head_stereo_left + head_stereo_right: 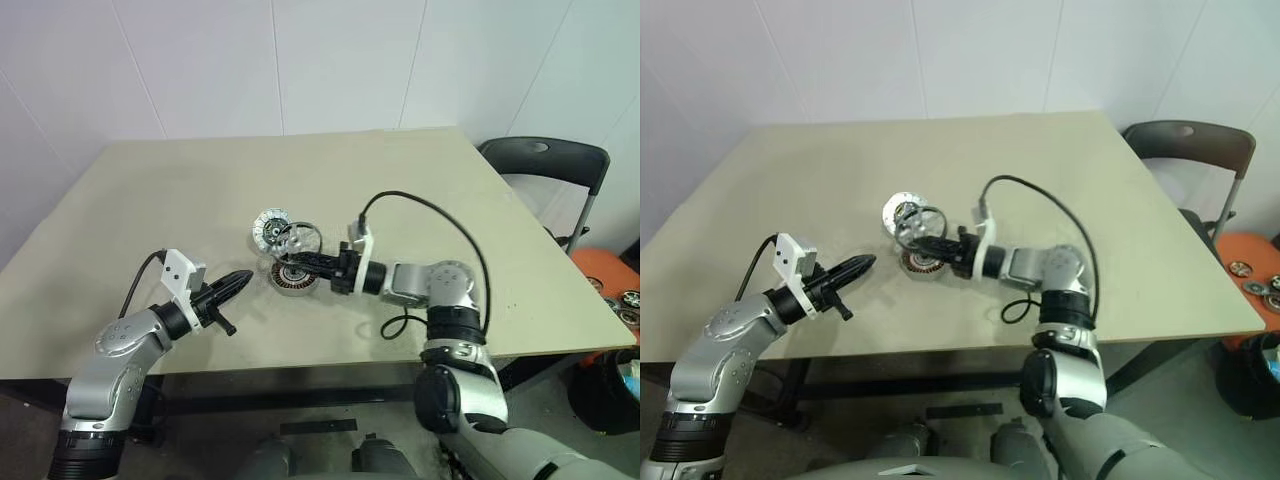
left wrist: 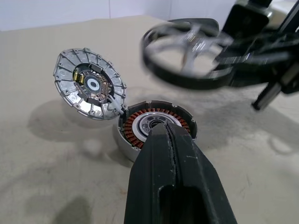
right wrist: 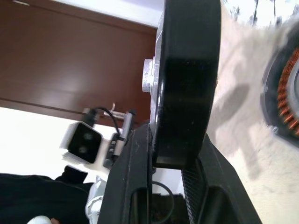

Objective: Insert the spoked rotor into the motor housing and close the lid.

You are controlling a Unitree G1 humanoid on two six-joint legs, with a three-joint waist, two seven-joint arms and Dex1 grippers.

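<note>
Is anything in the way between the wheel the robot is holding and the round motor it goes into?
Nothing visible. The right gripper holds the rotor in the air above the housing, whose top is open. The lid leans beside it.

Both arms wore silver-grey shells with black joints. Each hand had black fingers and a white camera block at its wrist. A black cable looped over the right arm.
</note>
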